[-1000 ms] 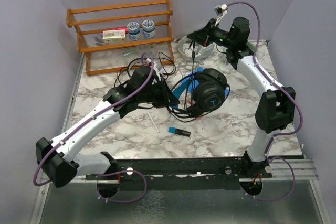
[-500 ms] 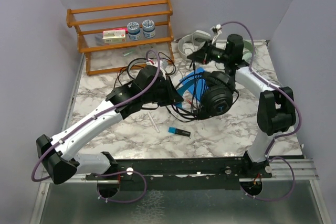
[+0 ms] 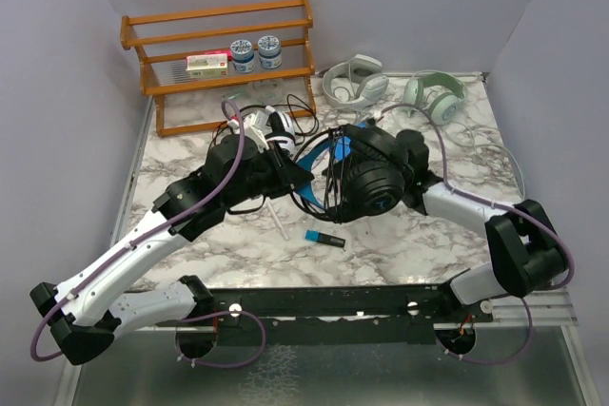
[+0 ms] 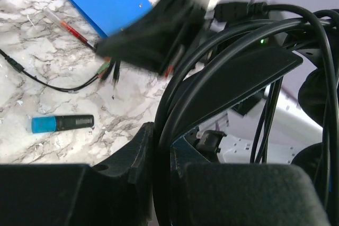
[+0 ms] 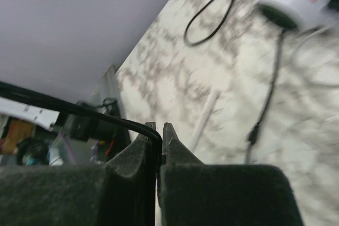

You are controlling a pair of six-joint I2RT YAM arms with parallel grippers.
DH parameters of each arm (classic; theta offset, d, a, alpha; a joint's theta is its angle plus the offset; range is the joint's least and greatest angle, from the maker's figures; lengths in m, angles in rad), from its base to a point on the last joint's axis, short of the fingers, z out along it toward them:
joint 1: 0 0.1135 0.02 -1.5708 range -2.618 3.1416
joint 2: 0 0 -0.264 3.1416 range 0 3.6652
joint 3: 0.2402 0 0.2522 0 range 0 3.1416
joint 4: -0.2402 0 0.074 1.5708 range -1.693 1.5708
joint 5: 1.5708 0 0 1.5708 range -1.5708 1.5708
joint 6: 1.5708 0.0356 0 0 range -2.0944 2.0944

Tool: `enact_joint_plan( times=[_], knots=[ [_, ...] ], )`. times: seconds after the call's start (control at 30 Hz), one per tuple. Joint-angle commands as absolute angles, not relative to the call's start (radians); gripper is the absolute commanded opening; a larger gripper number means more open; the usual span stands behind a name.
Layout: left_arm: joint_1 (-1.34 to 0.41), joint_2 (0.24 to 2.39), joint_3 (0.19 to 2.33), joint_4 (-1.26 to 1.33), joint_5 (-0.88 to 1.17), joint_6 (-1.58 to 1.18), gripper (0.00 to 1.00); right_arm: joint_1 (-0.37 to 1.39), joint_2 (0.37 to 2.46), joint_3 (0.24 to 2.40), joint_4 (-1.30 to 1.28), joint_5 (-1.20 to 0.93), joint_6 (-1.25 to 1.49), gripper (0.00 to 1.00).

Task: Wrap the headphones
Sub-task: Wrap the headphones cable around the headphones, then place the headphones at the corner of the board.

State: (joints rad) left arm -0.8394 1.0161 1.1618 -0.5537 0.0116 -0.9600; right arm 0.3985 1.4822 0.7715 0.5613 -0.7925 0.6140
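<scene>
Right wrist view alone shows right tool (image 5: 159, 132) pinching black cable (image 5: 32, 95).

left arm (image 3: 143, 244) and right arm (image 3: 457, 204) — white shells, black joints, looping purple cables.

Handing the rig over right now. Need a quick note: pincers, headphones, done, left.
Left pincer: shut on the all-black over-ear headphones at the headband, cable loops included.
Right pincer: shut on a thin black cable, apparently theirs.
Done: some cable turns lie across the black pair.
Left: finish that wrap; pale grey-white headphones and pale green headphones sit untouched at the back of the marble table.
</scene>
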Motion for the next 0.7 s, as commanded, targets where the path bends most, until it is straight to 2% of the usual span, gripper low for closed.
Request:
enact_joint_plan(
  times=[0.0, 0.13, 0.27, 0.47, 0.67],
  knots=[
    [-0.785, 0.962, 1.08, -0.367, -0.011, -1.078, 0.0, 0.556, 1.421, 0.611, 0.699, -0.653, 0.728, 0.01],
    [-0.738, 0.934, 0.975, -0.297, -0.028, -1.162, 0.0, 0.646, 1.393, 0.484, 0.904, -0.546, 0.877, 0.0],
    [-0.72, 0.89, 0.909, -0.367, -0.167, -1.175, 0.0, 0.729, 1.415, 0.475, 0.919, -0.442, 0.898, 0.0],
    [-0.7, 0.703, 0.712, -0.492, -0.309, -1.306, 0.0, 0.902, 1.55, 0.458, 1.053, -0.279, 0.97, 0.0],
    [-0.68, 0.549, 0.571, -0.567, -0.428, -1.421, 0.0, 0.954, 1.724, 0.525, 1.157, -0.28, 1.034, 0.0]
  ],
)
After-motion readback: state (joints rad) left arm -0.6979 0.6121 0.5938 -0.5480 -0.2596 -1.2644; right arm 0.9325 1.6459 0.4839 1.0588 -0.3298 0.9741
